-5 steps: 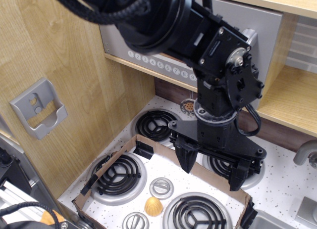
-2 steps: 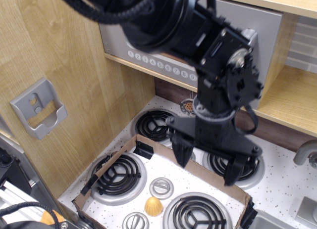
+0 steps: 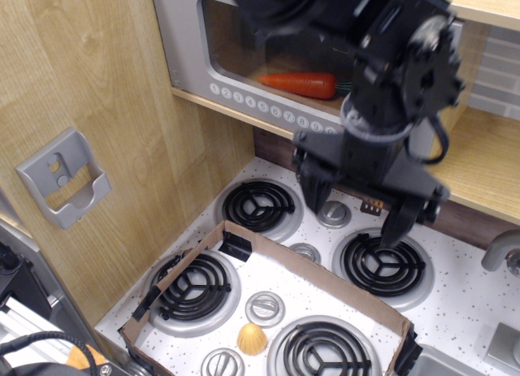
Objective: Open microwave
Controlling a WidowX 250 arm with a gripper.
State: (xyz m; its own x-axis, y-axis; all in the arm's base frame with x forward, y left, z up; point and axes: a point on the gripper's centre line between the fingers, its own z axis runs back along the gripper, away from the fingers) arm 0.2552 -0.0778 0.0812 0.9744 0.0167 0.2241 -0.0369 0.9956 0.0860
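Grey microwave (image 3: 191,43), door shut

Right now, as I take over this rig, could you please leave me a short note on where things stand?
Hand: open, empty, fingers pointing down above the stove burners, below the microwave.
Microwave: on the wooden shelf, door looks shut; a carrot shows through the window. The arm blocks its right side, so the handle is out of sight.
Done: nothing on the door yet.
Left: bring the hand to the handle, grip, pull the door open.
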